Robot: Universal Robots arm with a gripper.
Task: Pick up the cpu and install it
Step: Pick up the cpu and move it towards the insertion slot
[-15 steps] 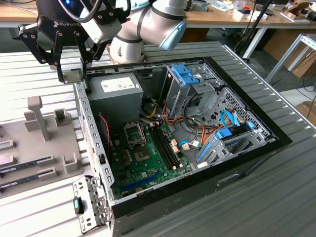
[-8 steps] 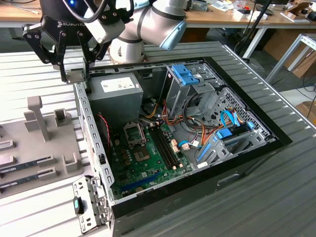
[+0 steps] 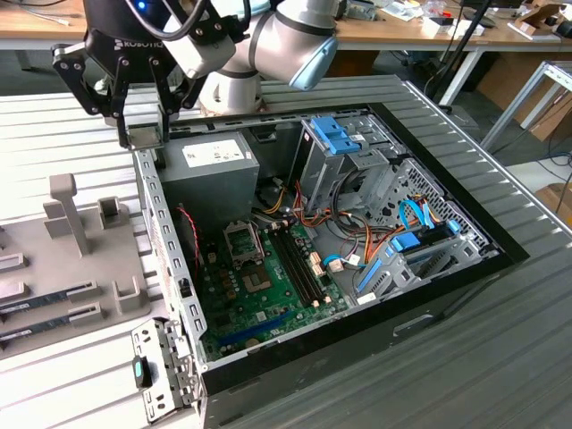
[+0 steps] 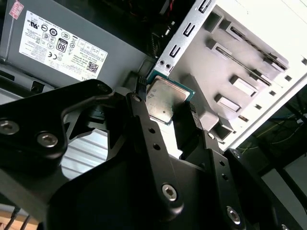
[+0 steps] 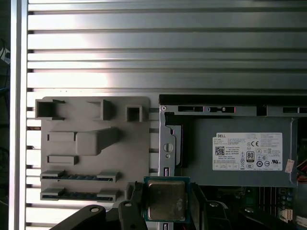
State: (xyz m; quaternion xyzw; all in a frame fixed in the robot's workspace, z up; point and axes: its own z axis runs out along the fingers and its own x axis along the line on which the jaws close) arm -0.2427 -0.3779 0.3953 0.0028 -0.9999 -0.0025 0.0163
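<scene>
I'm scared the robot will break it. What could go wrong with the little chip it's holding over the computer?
The gripper pinches the chip only by its edges, so it might slip and fall onto the metal case wall near it. The socket sits down inside, close to a red wire and the grey power box, so the arm could bump those or set the chip down crooked.

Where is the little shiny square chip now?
The cpu is pinched in the gripper, hanging over the edge of the computer case beside the power supply, at the exterior view's upper left.
</scene>
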